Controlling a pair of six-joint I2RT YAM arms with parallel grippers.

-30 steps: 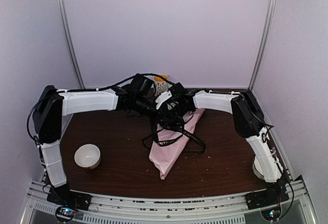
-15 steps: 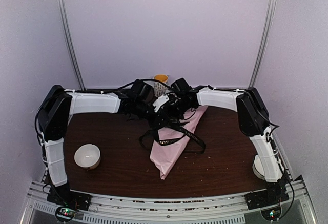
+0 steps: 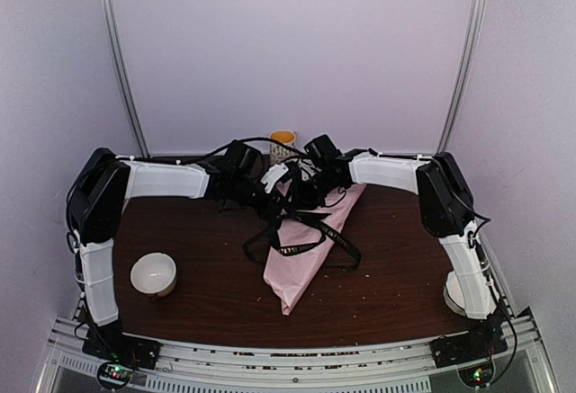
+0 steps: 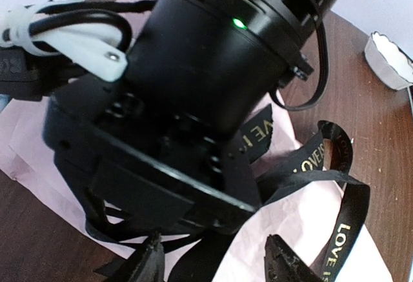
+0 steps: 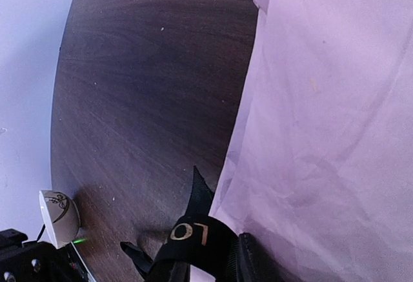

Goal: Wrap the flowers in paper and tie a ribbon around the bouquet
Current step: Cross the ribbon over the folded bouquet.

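Left claw (image 4: 216, 266) open over ribbon (image 4: 342, 240)

Its fingers stand apart above the looped ribbon and the pink bouquet (image 3: 297, 276), which lies mid-counter (image 3: 207, 285) with its tip toward the bases. Right claw (image 5: 193, 266) has ribbon at its fingertips; I cannot tell whether it grips.

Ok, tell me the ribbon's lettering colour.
Gold, on the black ribbon; clearest in the left wrist view.

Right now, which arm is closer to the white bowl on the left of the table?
Left. The left arm has its lower link right beside the white bowl; the right arm stands on the opposite side.
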